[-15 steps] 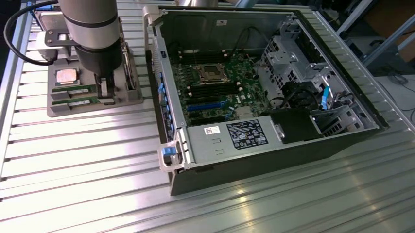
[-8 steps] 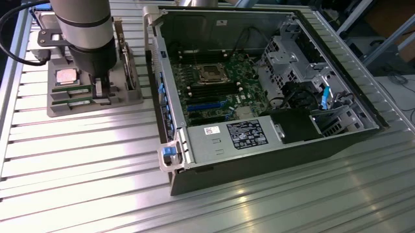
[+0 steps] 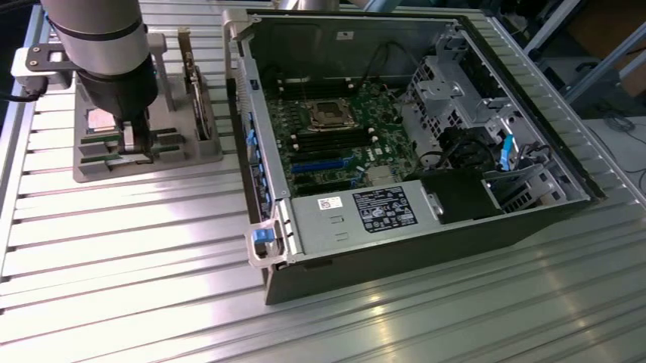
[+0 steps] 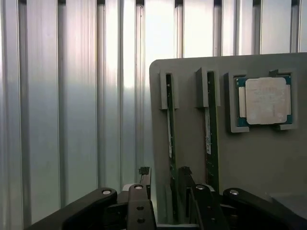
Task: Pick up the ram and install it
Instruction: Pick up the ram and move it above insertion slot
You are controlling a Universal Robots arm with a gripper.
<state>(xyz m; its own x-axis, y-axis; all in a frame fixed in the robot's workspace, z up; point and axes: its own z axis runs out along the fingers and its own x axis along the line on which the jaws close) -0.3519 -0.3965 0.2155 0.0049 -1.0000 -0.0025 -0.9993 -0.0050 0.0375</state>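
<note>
Two ram sticks stand on edge in slots of a grey holder point(image 4: 192, 72). The nearer ram point(image 4: 170, 124) is thin and green with a small white sticker; the other ram point(image 4: 209, 120) stands parallel beside it. My gripper point(image 4: 164, 173) is open, and its black fingertips point(image 4: 144, 173) stand on either side of the nearer ram's end without closing on it. In the exterior view the gripper point(image 3: 135, 145) is lowered into the holder point(image 3: 91, 170) at the exterior view's left, and it hides part of the sticks there.
A square silver processor chip point(image 4: 265, 100) lies in a recess of the holder. A larger expansion card point(image 3: 199, 94) stands upright on the holder's right side in the exterior view. The open computer case point(image 3: 265, 227) sits to the exterior view's right, its motherboard point(image 3: 333, 151) exposed with black memory slots. Ribbed aluminium table point(image 3: 121, 265) all round.
</note>
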